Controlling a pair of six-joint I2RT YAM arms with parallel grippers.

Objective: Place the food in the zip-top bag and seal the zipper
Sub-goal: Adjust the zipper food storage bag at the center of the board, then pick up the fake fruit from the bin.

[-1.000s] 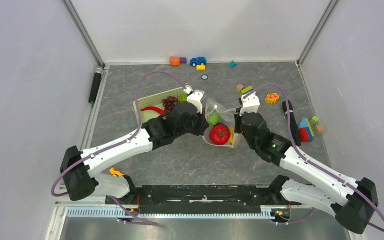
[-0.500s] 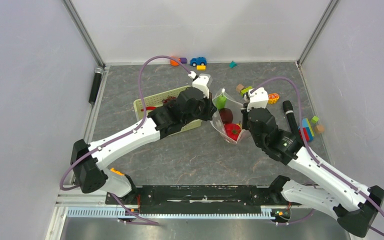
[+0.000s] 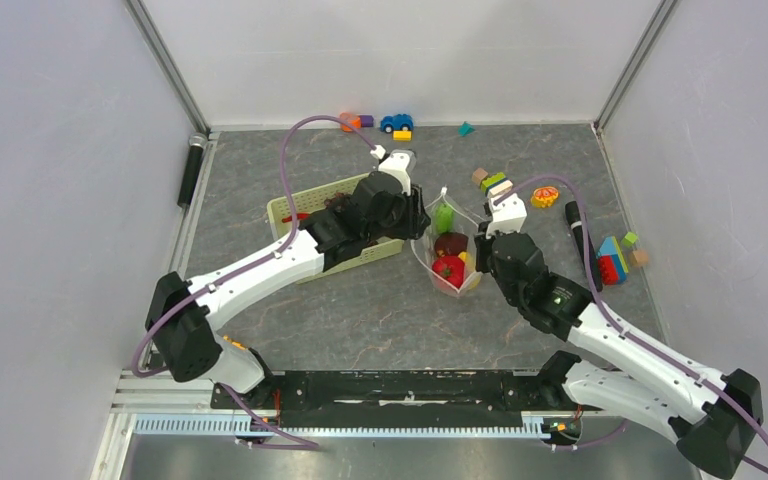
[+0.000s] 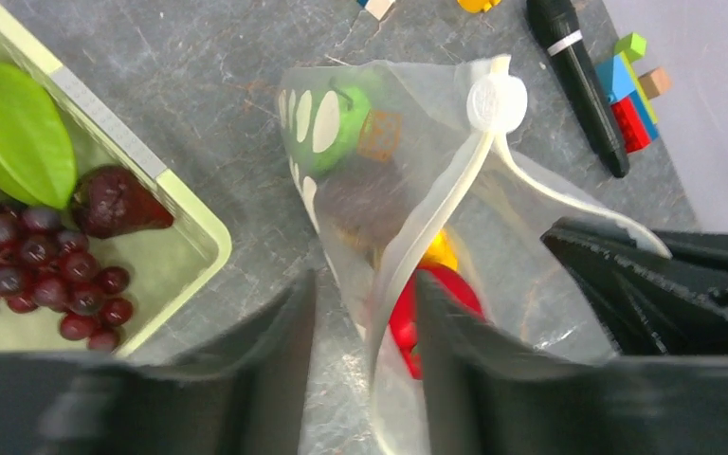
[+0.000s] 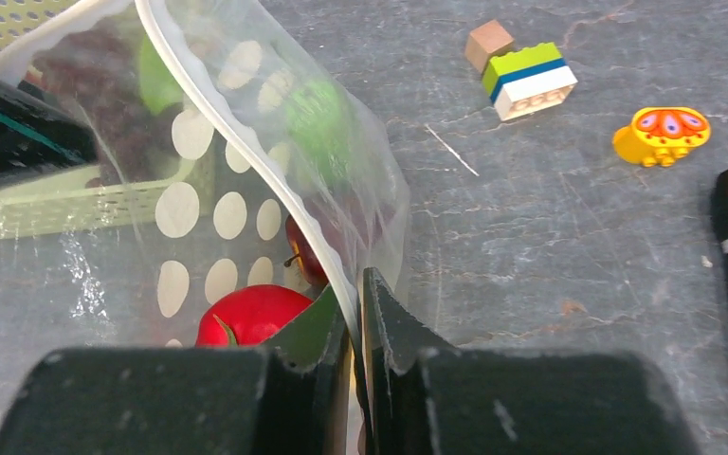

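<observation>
The zip-top bag [image 5: 227,218] is seen as clear glossy plastic; food [image 5: 251,318] as smooth & shiny plastic; table [image 5: 550,218] surf. as matt, stone-veined grey.

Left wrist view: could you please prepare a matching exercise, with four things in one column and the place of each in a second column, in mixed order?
Things
1. grape bunch
2. white slider tab
3. red food piece
4. black microphone

Places
A. on the table beside coloured blocks
B. inside the dotted bag
C. in the pale green basket
D. on the zipper strip

Pairs: 1-C, 2-D, 3-B, 4-A.
</observation>
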